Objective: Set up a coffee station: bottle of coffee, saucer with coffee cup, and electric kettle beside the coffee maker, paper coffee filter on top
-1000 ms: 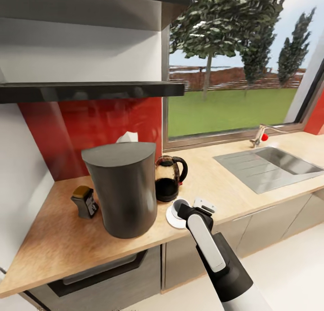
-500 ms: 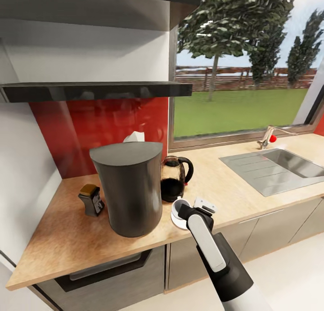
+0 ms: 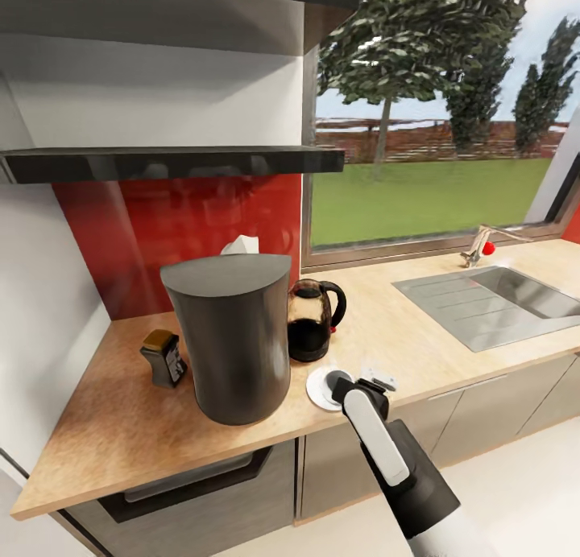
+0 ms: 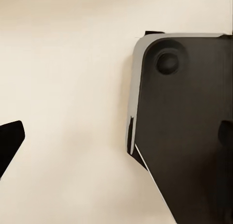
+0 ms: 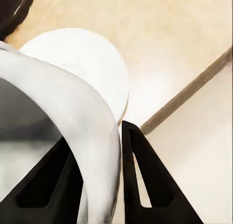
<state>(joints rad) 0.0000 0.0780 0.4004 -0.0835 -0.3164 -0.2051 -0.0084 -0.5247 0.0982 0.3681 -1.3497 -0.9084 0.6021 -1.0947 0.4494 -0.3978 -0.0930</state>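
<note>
Right gripper (image 5: 97, 185) pinches coffee cup (image 5: 58, 132) rim over saucer (image 3: 321, 388); left gripper's open and empty.
Risk: cup tips, saucer near countertop (image 3: 403, 332) edge.

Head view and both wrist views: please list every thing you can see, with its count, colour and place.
coffee maker: 1, dark grey, on the countertop near the corner
paper filter: 1, white, behind the coffee maker's top
coffee bottle: 1, dark with a brown cap, beside the coffee maker
kettle: 1, glass and black, beside the coffee maker
saucer: 1, white, at the counter's front edge
cup: 1, white, over the saucer
sink: 1, steel, under the window
tap: 1, metal with a red knob, behind the sink
right gripper: 1, black, jaws on the cup's wall
</note>
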